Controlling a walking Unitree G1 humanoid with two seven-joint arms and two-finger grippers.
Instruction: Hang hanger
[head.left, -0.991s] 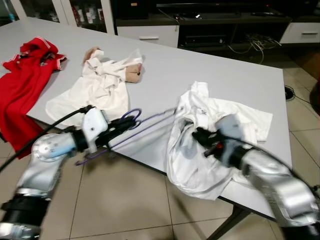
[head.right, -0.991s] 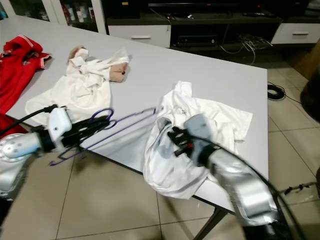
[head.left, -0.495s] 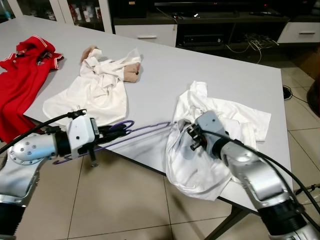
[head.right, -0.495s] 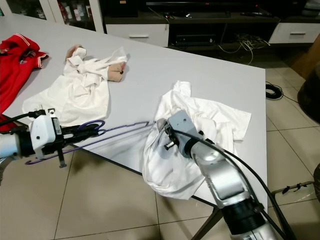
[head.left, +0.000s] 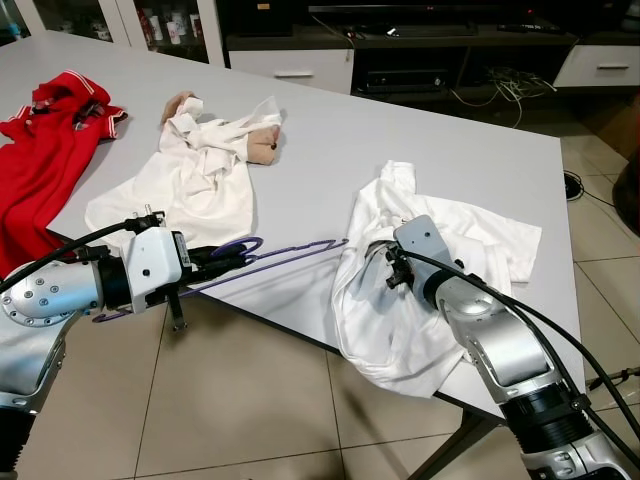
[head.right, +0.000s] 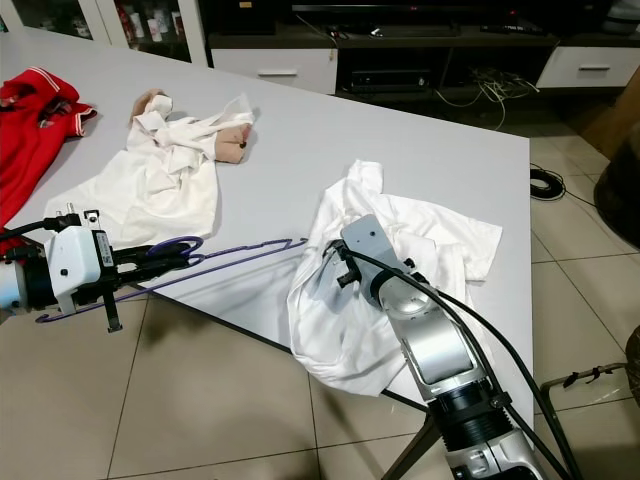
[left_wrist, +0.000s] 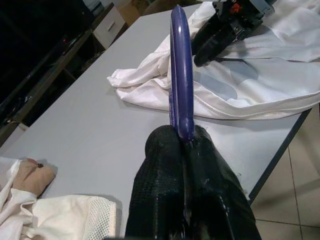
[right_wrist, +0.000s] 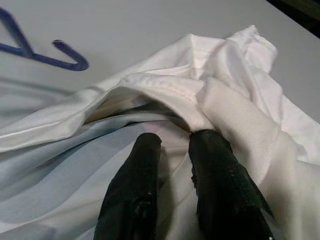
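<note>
Tiled floor and a dark TV unit behind, with a big grey counter taking up most of the shot. On the counter there's a red shirt off at the robot's far left, draped over the edge, then a crumpled white shirt with something tan poking out of it, and another white shirt near the front edge that hangs partway over the side.

Left tool is clamped tight on the purple hanger near its hook end; in the left wrist view both black fingers are squeezed together on the hanger's plastic. The hanger sticks out nearly level from the left tool across the counter's front edge, and its far tip sits just beside the collar of the hanging white shirt, though I can't tell if it's actually touching.

Right tool is down at the collar of that same shirt, fingers a little apart, with one fingertip pressed against the collar fold and the other on the fabric below it. Doesn't look like it's got a real grip on the cloth, more just resting there.
</note>
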